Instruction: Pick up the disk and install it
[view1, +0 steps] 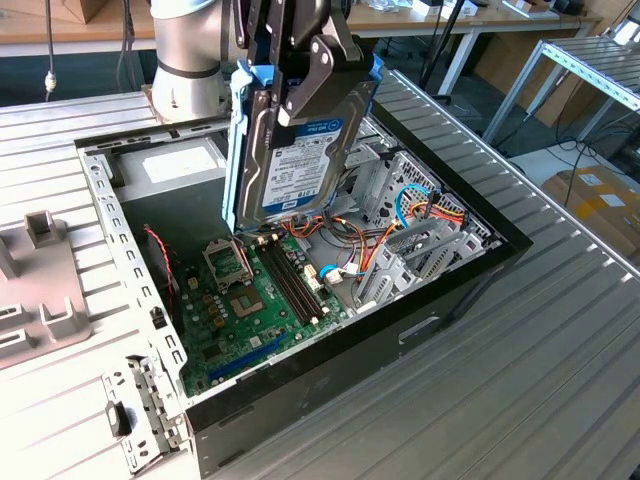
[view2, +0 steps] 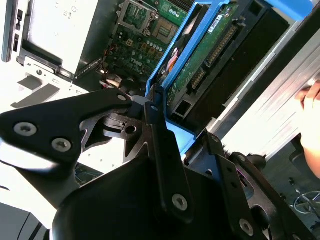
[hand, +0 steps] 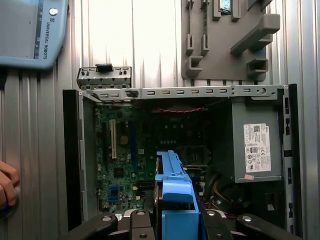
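Observation:
The disk (view1: 300, 150) hangs upright above the open computer case (view1: 470, 270), label side facing the exterior camera, with blue rails along its edges. My gripper (view1: 290, 100) is shut on it from above, one dark finger (view1: 322, 75) pressed across its upper face. In the second wrist view the disk (view2: 210, 50) shows its green circuit side and blue frame, clamped by my gripper (view2: 160, 125). In the first wrist view the disk's blue rail (hand: 172, 185) sticks out from my gripper (hand: 172, 220) over the case's motherboard (hand: 125, 160).
The case holds a green motherboard (view1: 240, 310), a metal drive cage (view1: 420, 230) with coloured cables, and a power supply (hand: 257, 145). A grey fixture (view1: 40, 300) lies at the exterior view's left. A person's hand (hand: 6, 185) rests beside the case. The arm's base (view1: 185, 60) stands behind.

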